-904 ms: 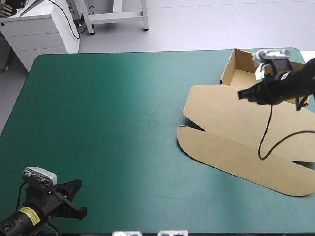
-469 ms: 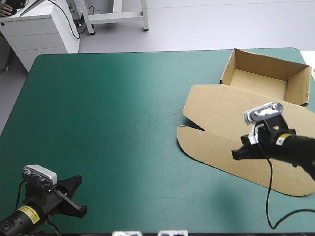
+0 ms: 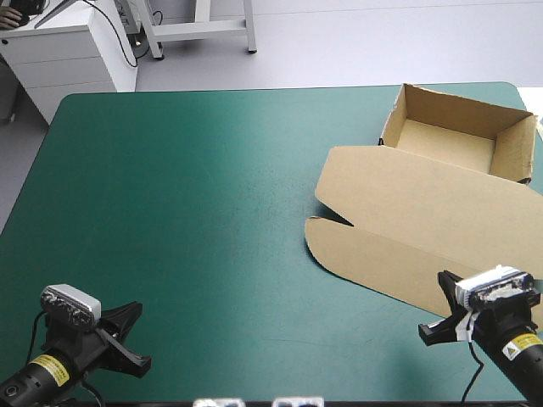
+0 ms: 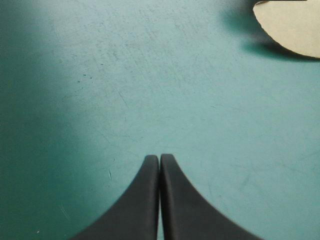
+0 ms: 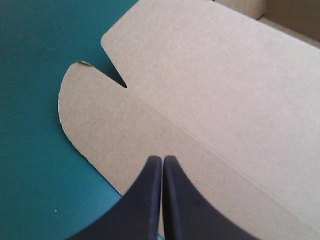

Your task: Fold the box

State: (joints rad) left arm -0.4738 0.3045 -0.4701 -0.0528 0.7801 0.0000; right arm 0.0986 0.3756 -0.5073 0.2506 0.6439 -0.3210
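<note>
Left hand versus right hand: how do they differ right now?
The left hand hangs over the bare teal-green cover at its near left corner; the right hand is at the near right, over the flat lid of the box. The box lies well ahead of the left hand, only a rounded flap showing in its view, but fills most of the right hand's view. Shared: both are shut, holding nothing.

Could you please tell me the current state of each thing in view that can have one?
box: open tray, walls raised, its lid lying flat on the teal-green cover.
left gripper: shut, holding nothing, over the bare cover.
right gripper: shut, holding nothing, over the lid.
</note>
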